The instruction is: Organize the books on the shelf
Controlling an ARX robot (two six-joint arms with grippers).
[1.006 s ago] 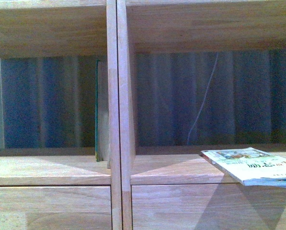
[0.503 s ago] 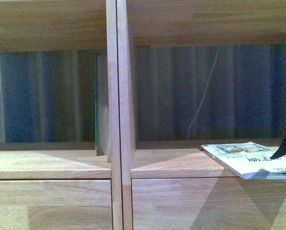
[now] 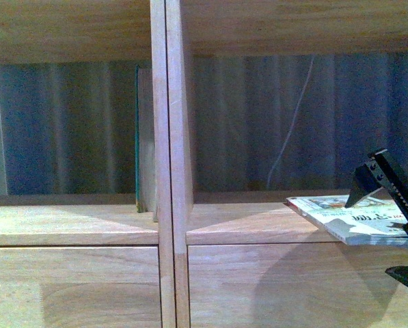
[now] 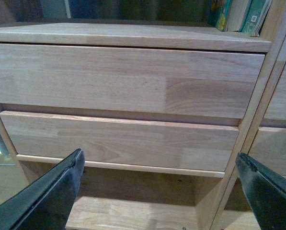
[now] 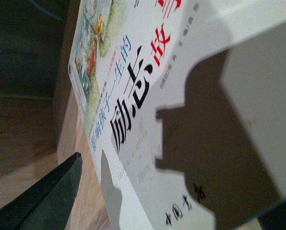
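Your shelf (image 3: pixel 67 27) fills the front view: two open compartments side by side, split by an upright divider (image 3: pixel 169 137), with drawers (image 3: pixel 74 287) below each.

The white book (image 3: pixel 327 212) lies flat in the right compartment, at the front edge of its board and toward the right end. Its cover faces up and one corner points toward the divider. In the right wrist view its black and red Chinese title and a small colourful illustration run across most of the picture.

The teal book (image 3: pixel 142 137) stands upright in the left compartment. It is pressed against the divider at the board's right end, set well back from the front edge.

Your right claw (image 3: pixel 378 236) comes in from the right side of the shelf with its jaws apart, straddling the white book. The upper finger (image 3: pixel 381 178) sits over the cover near the book's right end. The lower finger (image 3: pixel 407 279) hangs below the board's front edge, apart from the book. You cannot tell from these views whether the upper finger touches the cover.

Your left claw (image 4: pixel 158 154) is spread wide and holds nothing. Its wrist view looks at two stacked drawers on the shelf, with a few upright books (image 4: pixel 238 14) in the compartment above them, at that board's far end beside the post.
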